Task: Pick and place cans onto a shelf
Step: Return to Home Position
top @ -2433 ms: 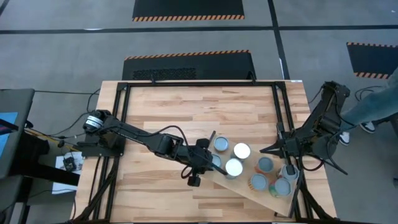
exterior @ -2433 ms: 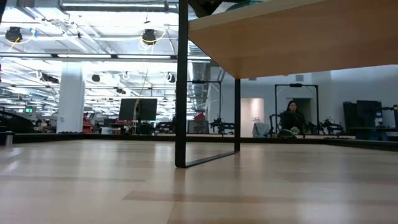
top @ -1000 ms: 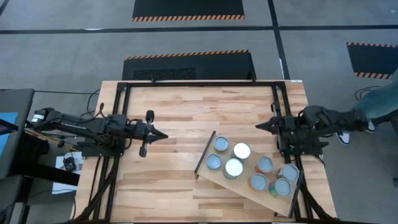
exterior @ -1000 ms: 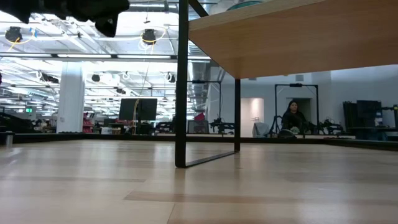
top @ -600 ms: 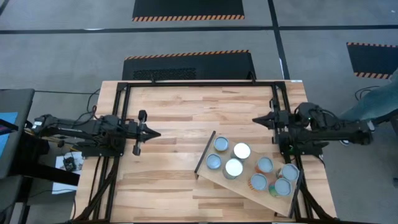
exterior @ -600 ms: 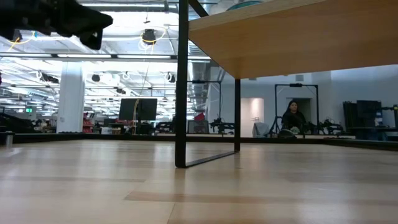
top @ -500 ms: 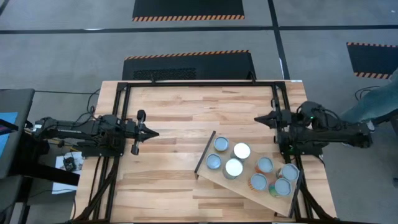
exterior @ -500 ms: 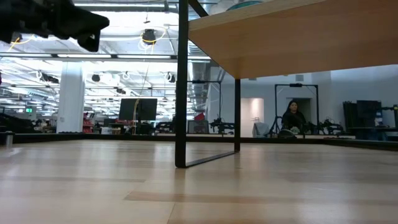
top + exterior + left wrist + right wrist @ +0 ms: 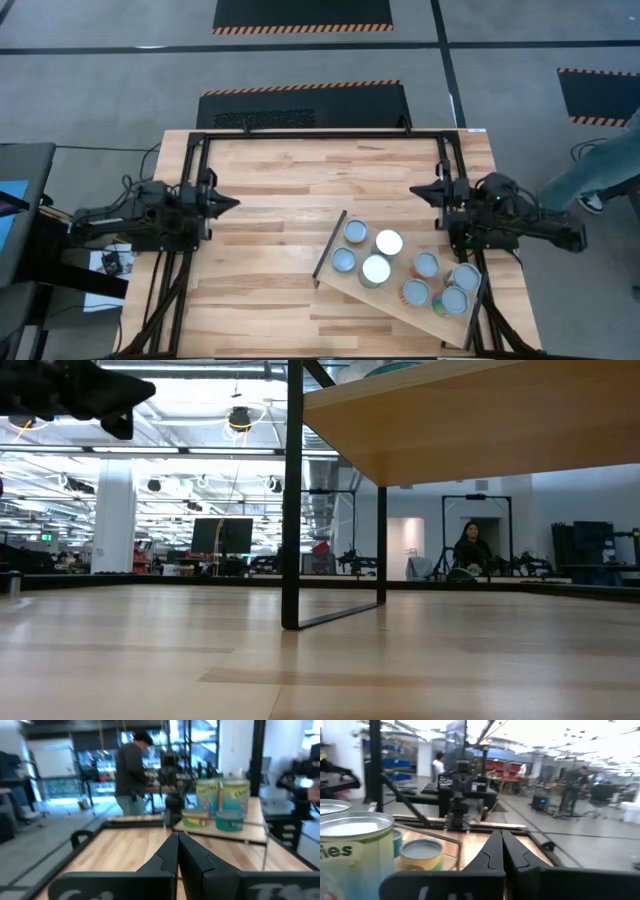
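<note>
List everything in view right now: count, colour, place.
cans: eight, bluish-silver or white tops, coloured labels, all standing on the shelf
shelf: one, pale wood with a dark short edge, set askew over the table's right half
table: one, striped butcher-block, inside a black frame
floor mats: three, black with orange-striped edges, on the grey floor around the table
distant person: one, dark clothes, far back in the low view
standing person: one, dark jacket, beyond the table in the left wrist view
left hand: black, shut, empty, at the table's left edge
right hand: black, shut, empty, at the table's right side, clear of the cans
</note>
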Tool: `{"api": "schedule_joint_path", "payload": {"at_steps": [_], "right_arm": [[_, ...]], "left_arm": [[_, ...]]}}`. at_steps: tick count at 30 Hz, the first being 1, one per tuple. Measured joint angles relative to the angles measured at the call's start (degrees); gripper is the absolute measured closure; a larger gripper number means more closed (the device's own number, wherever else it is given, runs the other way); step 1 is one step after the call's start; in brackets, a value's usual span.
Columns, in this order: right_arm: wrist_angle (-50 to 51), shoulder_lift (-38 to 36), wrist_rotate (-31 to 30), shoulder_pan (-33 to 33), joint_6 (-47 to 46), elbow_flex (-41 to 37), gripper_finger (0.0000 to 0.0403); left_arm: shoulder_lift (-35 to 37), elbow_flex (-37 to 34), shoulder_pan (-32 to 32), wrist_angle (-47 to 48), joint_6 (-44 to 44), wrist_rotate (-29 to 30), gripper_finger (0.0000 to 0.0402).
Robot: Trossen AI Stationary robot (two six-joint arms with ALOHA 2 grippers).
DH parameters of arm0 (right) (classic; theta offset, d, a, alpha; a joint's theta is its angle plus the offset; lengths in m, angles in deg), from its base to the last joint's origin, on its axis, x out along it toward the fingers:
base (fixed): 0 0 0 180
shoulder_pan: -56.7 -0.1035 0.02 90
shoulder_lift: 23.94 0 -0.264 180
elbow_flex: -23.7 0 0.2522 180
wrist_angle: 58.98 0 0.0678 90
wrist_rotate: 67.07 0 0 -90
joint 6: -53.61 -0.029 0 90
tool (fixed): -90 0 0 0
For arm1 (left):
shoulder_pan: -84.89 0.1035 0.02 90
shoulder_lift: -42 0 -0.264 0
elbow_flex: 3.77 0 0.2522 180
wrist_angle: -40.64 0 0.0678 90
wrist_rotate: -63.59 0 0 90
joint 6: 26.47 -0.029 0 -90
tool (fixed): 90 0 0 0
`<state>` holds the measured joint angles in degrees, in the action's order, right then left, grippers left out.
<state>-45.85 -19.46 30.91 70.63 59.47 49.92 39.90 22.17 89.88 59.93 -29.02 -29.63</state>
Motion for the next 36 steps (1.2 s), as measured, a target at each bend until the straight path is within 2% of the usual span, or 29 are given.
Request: {"api": "schedule_joint_path", "payload": {"at_steps": [3, 6, 10, 15, 20, 25, 36], "right_arm": [[0.23, -4.29, -2.29, 0.0, 0.64, -2.35, 0.0402], [0.89, -4.25, -2.09, -0.08, 1.08, -3.35, 0.0402], [2.19, -4.34, -2.07, 0.02, 1.28, -3.33, 0.0402], [1.05, -4.34, -2.23, -0.28, 2.09, -3.24, 0.0402], [1.06, -4.36, -2.57, -0.17, 1.25, -4.96, 0.0402], [-5.75, -4.29, -3.58, 0.12, -0.55, -11.98, 0.0402], [-3.19, -4.34, -5.26, 0.55, -2.55, -12.01, 0.0391]], "left_arm": [[2.05, 0.06, -0.02, 1.06, 0.04, 2.88, 0.0401], [1.81, -0.18, 0.0, 2.93, 0.18, 4.59, 0.0401], [2.06, -4.53, -0.02, 0.11, 0.92, 5.99, 0.0401], [1.97, -11.27, -0.02, -8.29, 1.02, 6.63, 0.0401], [1.91, -11.58, -0.02, -9.08, 1.05, 6.97, 0.0402], [1.89, -11.61, -0.02, -8.38, 1.91, 4.98, 0.0402], [1.89, -11.67, -0.02, -7.65, 2.78, 5.87, 0.0401]]}}
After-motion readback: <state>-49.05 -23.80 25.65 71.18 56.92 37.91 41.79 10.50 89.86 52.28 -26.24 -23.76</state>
